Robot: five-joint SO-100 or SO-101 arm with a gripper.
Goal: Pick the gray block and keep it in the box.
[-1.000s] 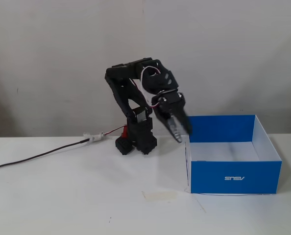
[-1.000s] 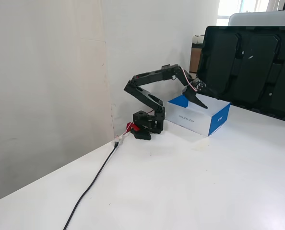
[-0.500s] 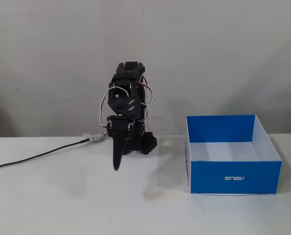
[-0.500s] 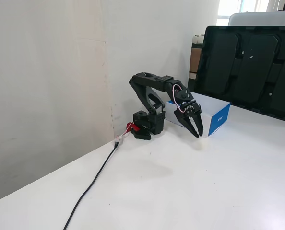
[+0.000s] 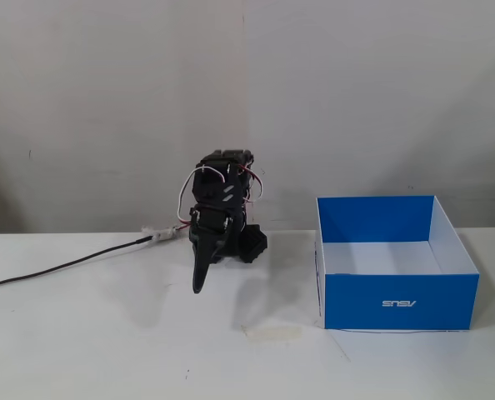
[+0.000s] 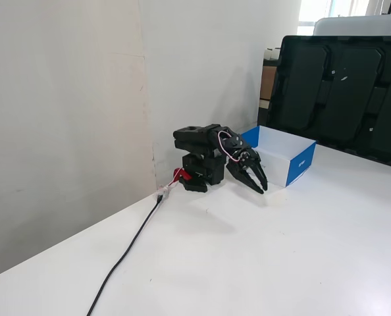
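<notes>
The gray block shows in neither fixed view. The box is blue and white, with the ASUS logo upside down on its front. It stands open on the white table, right of the arm, and I see nothing inside it. It also shows behind the arm. The black arm is folded low at the back of the table. My gripper points down at the table, left of the box, jaws together and empty. It hangs just above the table, well clear of the box.
A black cable runs from the arm's base across the table. A wall stands behind the arm. A large dark panel leans behind the box.
</notes>
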